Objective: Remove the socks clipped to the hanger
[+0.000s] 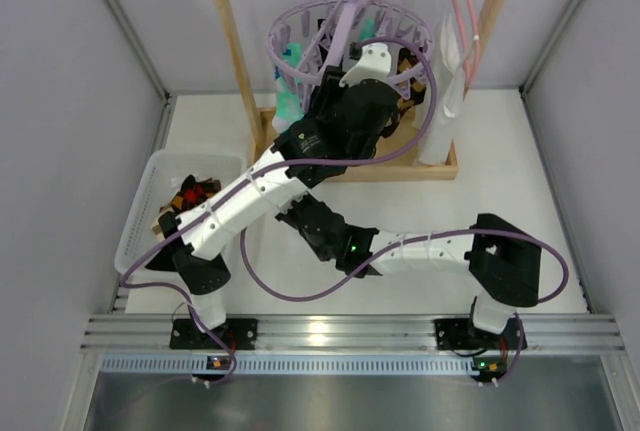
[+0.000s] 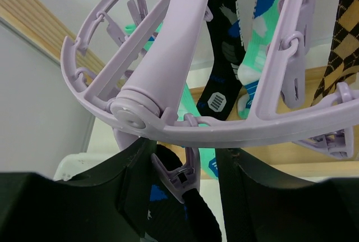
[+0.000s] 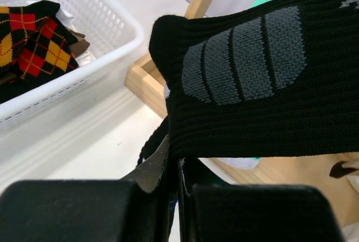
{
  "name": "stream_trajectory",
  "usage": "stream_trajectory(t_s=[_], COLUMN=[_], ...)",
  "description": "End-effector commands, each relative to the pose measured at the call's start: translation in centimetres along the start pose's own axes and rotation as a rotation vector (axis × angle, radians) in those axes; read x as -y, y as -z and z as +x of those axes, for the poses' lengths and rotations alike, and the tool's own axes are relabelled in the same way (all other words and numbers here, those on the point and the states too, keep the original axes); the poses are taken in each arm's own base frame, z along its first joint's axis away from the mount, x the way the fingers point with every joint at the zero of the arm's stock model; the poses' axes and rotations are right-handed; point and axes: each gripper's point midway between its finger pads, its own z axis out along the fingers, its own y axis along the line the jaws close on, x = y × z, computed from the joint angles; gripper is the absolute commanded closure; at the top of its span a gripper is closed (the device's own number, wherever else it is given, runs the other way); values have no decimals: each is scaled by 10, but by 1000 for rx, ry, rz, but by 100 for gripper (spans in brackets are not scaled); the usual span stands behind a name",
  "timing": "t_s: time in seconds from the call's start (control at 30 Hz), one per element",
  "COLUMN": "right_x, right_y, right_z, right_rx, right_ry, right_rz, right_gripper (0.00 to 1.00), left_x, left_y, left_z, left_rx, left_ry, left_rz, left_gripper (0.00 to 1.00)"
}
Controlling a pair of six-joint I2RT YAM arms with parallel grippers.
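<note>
The lilac hanger [image 2: 168, 56] hangs from the wooden rack; its ring also shows in the top view [image 1: 290, 26]. Mint-green [image 2: 258, 45], black patched [image 2: 224, 56] and brown argyle [image 2: 342, 34] socks dangle from its pegs. My left gripper [image 2: 182, 160] is open just under the ring, its fingers on either side of a clip peg [image 2: 182, 180] that holds a black sock with a blue patch [image 2: 168, 208]. My right gripper [image 3: 176, 163] is shut on the lower part of a black sock with a grey striped patch [image 3: 247, 56]. In the top view it [image 1: 292, 213] lies under the left arm.
A white basket [image 1: 150, 181] at the left holds red and yellow argyle socks [image 3: 33, 40]. The wooden rack [image 1: 235, 41] has a base frame [image 3: 146, 79] on the table. A white garment [image 1: 445, 91] hangs on a pink hanger [image 1: 465, 1] at the right.
</note>
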Motion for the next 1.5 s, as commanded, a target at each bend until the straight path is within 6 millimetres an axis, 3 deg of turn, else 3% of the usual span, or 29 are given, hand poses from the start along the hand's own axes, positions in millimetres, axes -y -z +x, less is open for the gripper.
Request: stream_trajectory(t_s=[0.0,0.07,0.2,0.4,0.43,0.5,0.53,0.63,0.67,0.7,0.77,0.8,0.87,0.9,0.93,1.0,1.03,1.1,1.27,1.33,1.37,1.4,1.43,1.47], right_x=[-9,-10,-11,-7,-4,-2,0,7,8,9,16,18,23,21,24,16,16,7,-2,-5,-7,-9,-13,-16], right_y=[10,11,11,20,25,30,34,50,56,57,66,68,75,78,80,83,84,85,82,79,77,75,69,66], right_z=[-22,-21,-18,-4,1,8,20,35,49,46,60,62,68,71,67,63,62,54,26,6,-1,-21,-22,-48], right_rx=[59,58,51,43,38,33,13,4,-17,-10,-35,-38,-51,-56,-45,-31,-25,-3,74,119,132,171,163,210], right_ry=[-20,-18,-15,-42,-46,-68,-66,-121,-132,-145,-151,-160,-172,-173,-194,-209,-221,-233,-249,-261,-262,-270,-256,-262], right_rz=[-34,-38,-40,-30,-25,-19,-14,-17,-17,-16,-3,-11,-27,-50,-57,-118,-138,-209,-329,-382,-398,-431,-448,-481], right_gripper=[100,100,100,100,100,100,100,100,100,100,100,100,100,100,100,100,100,100,100,100,100,100,100,100], left_x=[-5,-3,-2,-1,-2,0,2,12,15,13,21,17,15,6,3,-7,-24,-40,-117,-138,-164,-174,-185,-205], left_y=[-7,-10,-17,-19,-19,-19,-19,-15,-10,-9,-4,1,4,10,12,18,27,37,67,73,81,84,87,95], left_z=[-8,-7,-4,-3,-3,-4,-2,2,-1,1,8,6,11,7,14,18,21,25,47,62,63,69,73,74], left_rx=[15,13,5,2,2,2,-1,-9,-7,-9,-21,-17,-24,-13,-22,-22,-17,-15,20,20,42,43,44,63], left_ry=[74,78,86,92,94,101,99,107,135,141,135,143,134,148,134,147,164,210,327,330,369,375,376,413], left_rz=[-7,3,8,16,16,29,38,108,162,162,221,232,241,240,239,240,233,236,160,120,72,49,32,12], left_gripper=[50,53,76,87,93,95,95,84,68,56,48,36,23,3,2,2,2,2,2,2,2,2,2,2])
